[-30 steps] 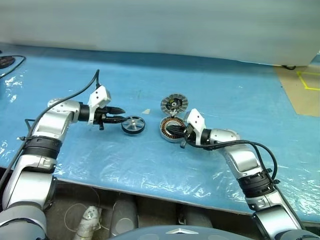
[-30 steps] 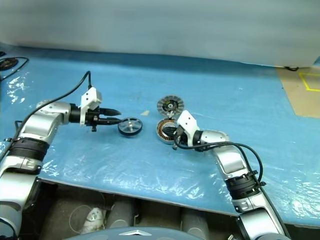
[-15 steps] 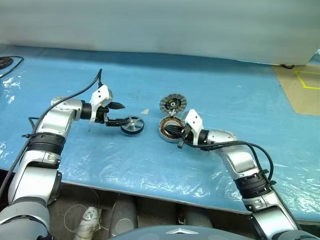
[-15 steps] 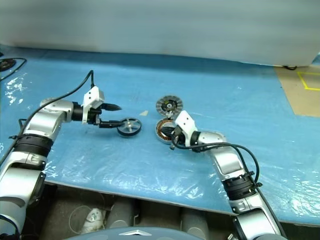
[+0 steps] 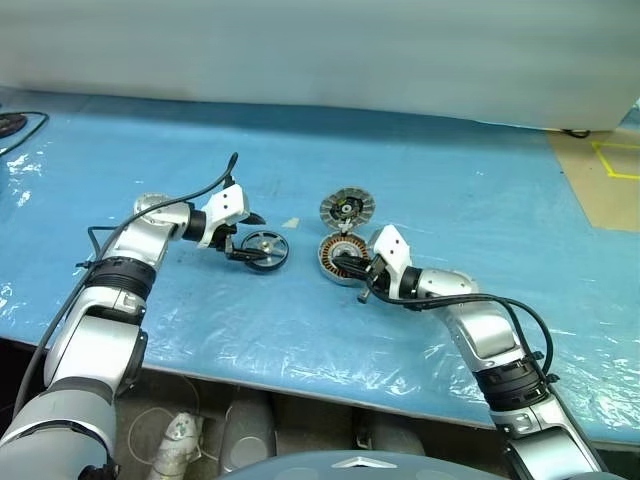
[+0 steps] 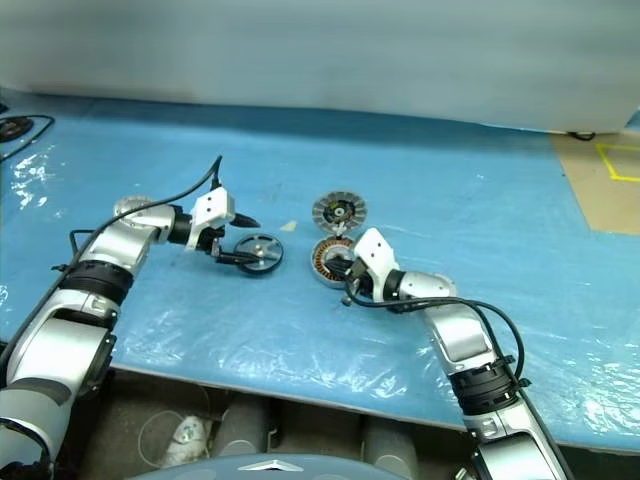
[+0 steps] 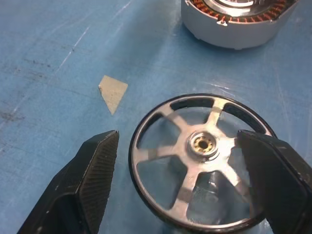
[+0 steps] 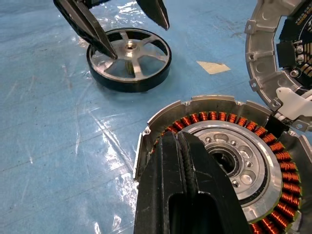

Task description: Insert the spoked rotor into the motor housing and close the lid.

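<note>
one spoked rotor [image 5: 266,249], one motor housing [image 5: 343,258], one lid [image 5: 347,210]

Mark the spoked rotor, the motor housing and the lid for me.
spoked rotor [image 7: 204,145], left wrist view, on its central hub.
motor housing [image 8: 273,170], right wrist view, on its copper windings.
lid [image 5: 347,209], left eye view, on its dark centre.

Spoked rotor [image 7: 200,161]: black rim, silvery spokes, brass-coloured hub centre. Motor housing [image 8: 229,151]: silver rim, ring of copper-orange windings, pale metal inner plate, dark bore. Lid [image 5: 347,210]: silver radial ribs, dark centre with small yellow-green marks. Table cover [image 5: 450,180]: bright blue under glossy clear film with white glare patches. Small tan paper scrap [image 7: 112,91] on the blue. Gripper fingers [image 7: 95,180]: matte black, finely ribbed pads. Far right: tan floor patch [image 5: 610,190] with yellow tape lines.
</note>
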Controlling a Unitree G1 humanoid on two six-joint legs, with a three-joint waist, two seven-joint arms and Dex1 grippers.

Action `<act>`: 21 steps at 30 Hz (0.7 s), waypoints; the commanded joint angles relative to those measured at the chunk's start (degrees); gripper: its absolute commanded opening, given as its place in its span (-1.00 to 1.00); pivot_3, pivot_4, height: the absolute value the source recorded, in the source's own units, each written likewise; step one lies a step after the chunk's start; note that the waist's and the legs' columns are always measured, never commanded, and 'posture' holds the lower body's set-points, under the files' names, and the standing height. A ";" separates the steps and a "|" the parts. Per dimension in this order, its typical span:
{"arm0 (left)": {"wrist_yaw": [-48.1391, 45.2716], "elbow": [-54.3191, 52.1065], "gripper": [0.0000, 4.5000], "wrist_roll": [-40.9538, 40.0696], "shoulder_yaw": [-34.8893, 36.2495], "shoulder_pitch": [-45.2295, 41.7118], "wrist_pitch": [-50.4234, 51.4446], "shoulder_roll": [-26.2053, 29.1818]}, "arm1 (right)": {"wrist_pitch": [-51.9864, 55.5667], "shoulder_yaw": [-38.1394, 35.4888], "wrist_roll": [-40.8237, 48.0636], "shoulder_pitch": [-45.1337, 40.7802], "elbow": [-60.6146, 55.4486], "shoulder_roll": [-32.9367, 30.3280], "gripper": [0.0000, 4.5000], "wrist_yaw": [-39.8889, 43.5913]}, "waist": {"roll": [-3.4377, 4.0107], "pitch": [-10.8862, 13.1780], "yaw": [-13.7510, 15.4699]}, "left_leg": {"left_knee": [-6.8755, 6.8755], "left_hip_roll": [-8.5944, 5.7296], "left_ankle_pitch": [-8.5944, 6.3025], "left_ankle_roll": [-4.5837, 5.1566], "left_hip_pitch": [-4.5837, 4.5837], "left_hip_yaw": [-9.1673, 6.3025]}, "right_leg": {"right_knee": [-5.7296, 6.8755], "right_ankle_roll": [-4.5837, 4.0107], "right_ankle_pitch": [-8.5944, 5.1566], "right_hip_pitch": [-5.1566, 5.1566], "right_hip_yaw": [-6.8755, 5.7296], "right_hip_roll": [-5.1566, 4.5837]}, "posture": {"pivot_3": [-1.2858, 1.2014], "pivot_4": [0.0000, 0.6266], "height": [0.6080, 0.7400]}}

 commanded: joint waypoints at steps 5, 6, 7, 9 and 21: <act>-1.02 3.94 0.82 1.62 -0.07 -2.96 -4.43 -1.32 | 0.38 -2.50 2.49 0.99 -5.03 -1.01 -1.00 -0.26 | 0.00 0.00 0.51 | 0.01 -0.01 0.00 0.00 0.00 0.00 | 0.00 0.00 0.00 0.00 0.01 -0.01 | 0.03 -0.52 1.00; -0.87 4.16 0.82 1.52 0.14 -3.17 -5.43 -1.75 | 0.48 -2.72 2.55 1.04 -5.19 -1.16 -1.00 -0.36 | 0.00 0.00 0.65 | 0.01 -0.01 0.00 0.00 0.01 0.00 | 0.01 0.00 0.00 0.00 0.01 -0.01 | 0.03 -0.52 1.00; -0.57 4.37 0.82 1.19 0.56 -3.46 -6.57 -2.29 | 0.48 -2.93 2.58 1.06 -5.19 -1.31 -1.00 -0.41 | 0.00 0.00 0.82 | 0.01 0.00 0.00 0.00 0.01 0.00 | 0.01 0.00 0.00 0.00 0.01 -0.01 | 0.03 -0.52 1.00; 1.18 5.19 0.82 1.35 1.18 -4.47 -9.27 -2.95 | 0.30 -3.15 2.47 1.13 -4.97 -1.55 -1.00 -0.47 | -0.01 0.01 0.95 | 0.01 0.00 0.00 0.00 0.00 0.00 | 0.01 0.00 0.00 0.00 0.01 -0.01 | 0.03 -0.52 1.00; -6.00 6.85 0.82 2.70 -0.28 -5.47 -15.79 -1.00 | -0.52 -2.82 1.86 0.47 -3.56 -1.70 -1.00 -0.57 | -0.06 0.04 0.98 | -0.02 0.01 0.00 0.00 -0.01 0.00 | 0.00 0.01 0.00 -0.01 -0.02 0.00 | 0.03 -0.52 1.00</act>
